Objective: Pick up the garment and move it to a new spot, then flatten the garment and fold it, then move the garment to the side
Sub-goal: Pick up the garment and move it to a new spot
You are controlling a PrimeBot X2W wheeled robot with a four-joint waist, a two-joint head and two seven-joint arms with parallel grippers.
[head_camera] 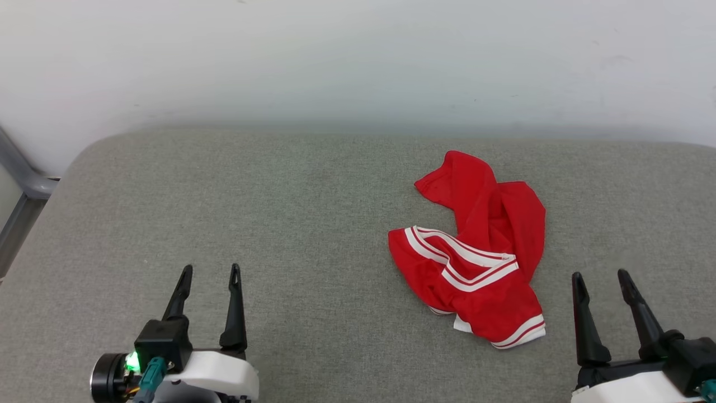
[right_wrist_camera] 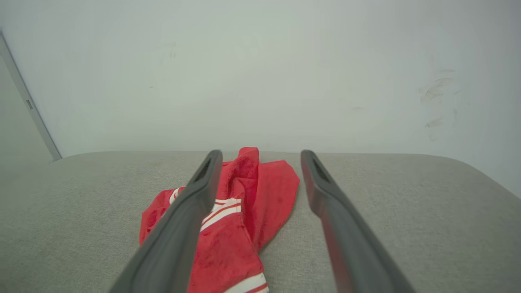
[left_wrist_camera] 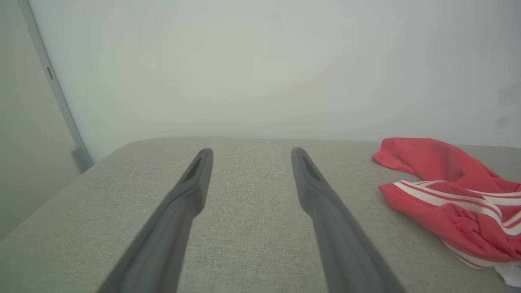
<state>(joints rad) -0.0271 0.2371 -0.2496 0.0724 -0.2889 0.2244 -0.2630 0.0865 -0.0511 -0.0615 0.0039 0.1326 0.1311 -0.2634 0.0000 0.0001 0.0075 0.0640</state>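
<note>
The garment (head_camera: 475, 252), a red shirt with white-and-red striped trim, lies crumpled in a heap right of centre on the grey cushioned surface (head_camera: 279, 212). My left gripper (head_camera: 211, 271) stands open at the lower left, well apart from the heap, nothing between its fingers. At the lower right my right gripper (head_camera: 599, 275) is open too, just right of the heap's near end. In the left wrist view the garment (left_wrist_camera: 452, 199) lies off to the right of the gripper (left_wrist_camera: 251, 151). In the right wrist view the garment (right_wrist_camera: 244, 211) lies ahead, partly behind the left finger (right_wrist_camera: 191, 211) of the gripper (right_wrist_camera: 260, 154).
A pale wall (head_camera: 358, 61) rises behind the cushioned surface. A grey metal frame (head_camera: 22, 179) runs along the far left edge. Bare grey fabric stretches left of the heap and beyond it toward the wall.
</note>
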